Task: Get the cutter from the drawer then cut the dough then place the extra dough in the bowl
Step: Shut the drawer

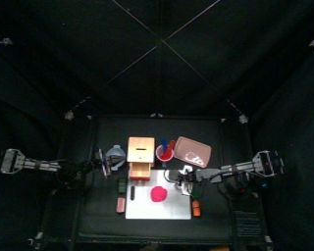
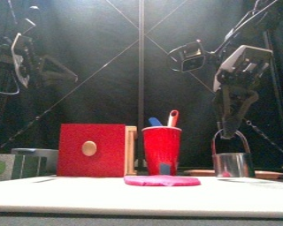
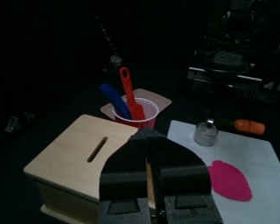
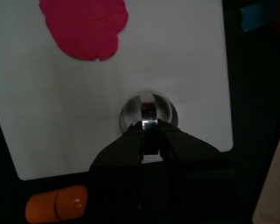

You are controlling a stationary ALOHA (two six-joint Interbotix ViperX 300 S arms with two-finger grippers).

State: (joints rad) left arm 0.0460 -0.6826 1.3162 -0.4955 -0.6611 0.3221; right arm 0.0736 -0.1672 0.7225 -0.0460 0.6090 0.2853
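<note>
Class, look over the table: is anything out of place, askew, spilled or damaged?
Nothing stands out. The pink dough lies flat on the white board, its outline uneven; the metal cutter stands upright beside it, held by the right gripper.

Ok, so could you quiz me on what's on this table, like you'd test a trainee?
1. True or false: the cutter is resting on the dough.
2. Which end effector holds the cutter? A left, B right, C neither.
3. Fill in: the knives stand in the red ___.
Key: 1 false, it is over bare board, apart from the dough; 2 B, the right end effector; 3 cup.
</note>
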